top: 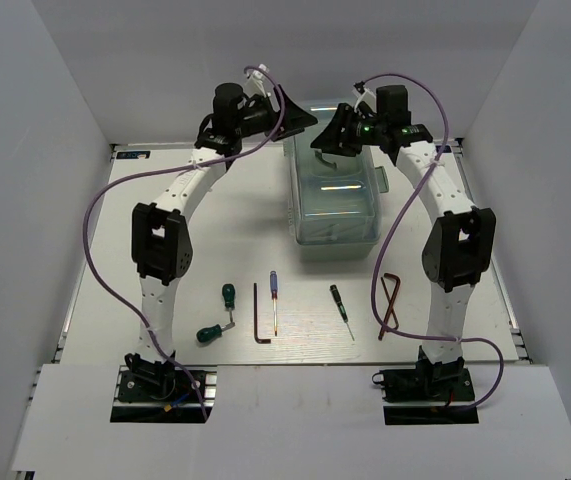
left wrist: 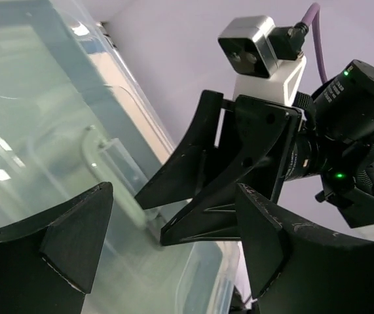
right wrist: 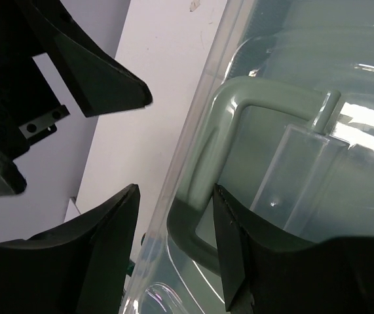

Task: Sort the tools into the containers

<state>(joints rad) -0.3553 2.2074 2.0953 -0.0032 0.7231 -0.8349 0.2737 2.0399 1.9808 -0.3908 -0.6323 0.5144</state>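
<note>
The pale mint-green toolbox [top: 333, 215] stands shut at the back centre, its translucent lid [left wrist: 36, 111] and handle [right wrist: 265, 98] on top. My right gripper [right wrist: 173, 196] is half closed, its jaws astride the lid's left rim and one leg of the handle. My left gripper [top: 301, 116] hovers open at the box's far left corner, close to the right gripper. On the table in front lie two green screwdrivers [top: 228, 295] [top: 210, 333], a dark hex key [top: 258, 318], a blue-handled screwdriver [top: 274, 298], a thin dark screwdriver [top: 341, 306] and reddish-brown hex keys [top: 390, 305].
White walls enclose the table on three sides. Purple cables loop from both arms over the table. Both arm bases sit at the near edge, with the row of tools between them.
</note>
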